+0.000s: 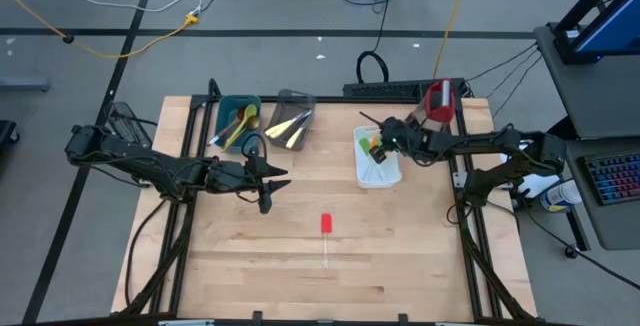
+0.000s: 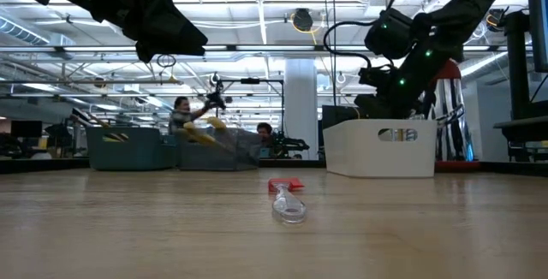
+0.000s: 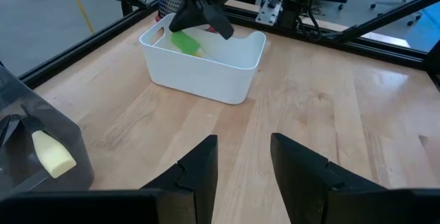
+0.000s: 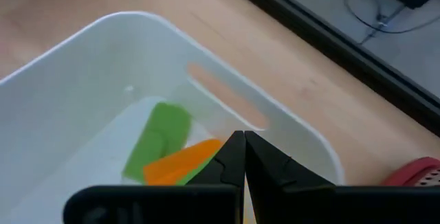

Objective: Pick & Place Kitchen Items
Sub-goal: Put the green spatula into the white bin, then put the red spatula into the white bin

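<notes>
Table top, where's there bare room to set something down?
Bare wood lies on the table both sides of the red-headed spatula, and ahead of it. It is crowded along the far edge: teal tub, grey tub, white tub, both arms.

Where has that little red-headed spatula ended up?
Seen from above, the red-headed spatula lies alone on the bare wooden table, near its middle, in front of the white tub and between the two arms.

High view: slanting down over the whole table [image 1: 300, 266]. Low view: level with the tabletop, facing across into the room. Left wrist view: forward, low over the wood toward the white tub [image 3: 206, 73]. Right wrist view: close above that same tub, shared by all four.
</notes>
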`<action>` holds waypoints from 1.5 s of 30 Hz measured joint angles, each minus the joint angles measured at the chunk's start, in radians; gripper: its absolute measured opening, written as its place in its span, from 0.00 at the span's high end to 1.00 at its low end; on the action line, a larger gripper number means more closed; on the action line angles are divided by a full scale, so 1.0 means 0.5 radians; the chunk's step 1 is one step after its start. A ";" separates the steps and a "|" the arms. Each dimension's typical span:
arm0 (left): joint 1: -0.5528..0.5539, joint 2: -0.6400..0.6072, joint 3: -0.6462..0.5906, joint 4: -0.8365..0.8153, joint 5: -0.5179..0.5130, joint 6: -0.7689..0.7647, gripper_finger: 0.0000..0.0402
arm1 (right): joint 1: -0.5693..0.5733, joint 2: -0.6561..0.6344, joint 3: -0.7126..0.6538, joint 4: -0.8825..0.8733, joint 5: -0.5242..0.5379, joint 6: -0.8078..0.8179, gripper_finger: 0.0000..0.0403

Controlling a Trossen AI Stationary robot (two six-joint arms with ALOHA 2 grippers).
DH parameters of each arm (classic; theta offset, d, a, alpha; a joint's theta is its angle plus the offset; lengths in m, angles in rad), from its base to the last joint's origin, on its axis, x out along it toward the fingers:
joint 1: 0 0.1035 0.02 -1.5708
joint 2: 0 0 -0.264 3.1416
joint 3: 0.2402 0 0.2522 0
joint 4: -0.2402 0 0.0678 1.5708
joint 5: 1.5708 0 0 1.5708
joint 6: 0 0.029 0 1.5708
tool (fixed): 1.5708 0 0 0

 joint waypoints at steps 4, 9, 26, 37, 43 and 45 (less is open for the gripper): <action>0.000 0.000 0.000 0.000 0.000 0.001 0.65 | -0.007 0.000 0.000 -0.001 0.038 0.022 1.00; 0.000 0.000 0.000 0.000 0.000 0.005 0.65 | -0.006 0.000 0.000 -0.002 0.031 0.017 1.00; 0.000 0.000 0.000 0.000 0.000 0.004 0.65 | -0.004 0.000 0.000 -0.003 -0.067 -0.021 0.79; 0.000 0.000 0.000 0.000 0.002 -0.320 0.65 | 0.136 -0.040 0.000 0.332 -0.065 -0.156 0.67; -0.025 0.000 0.000 0.001 0.003 -0.594 0.65 | 0.321 -0.100 0.002 0.522 -0.068 -0.268 0.67; -0.043 0.000 0.000 0.006 0.004 -0.603 0.65 | 0.404 -0.108 0.002 0.546 -0.073 -0.275 0.67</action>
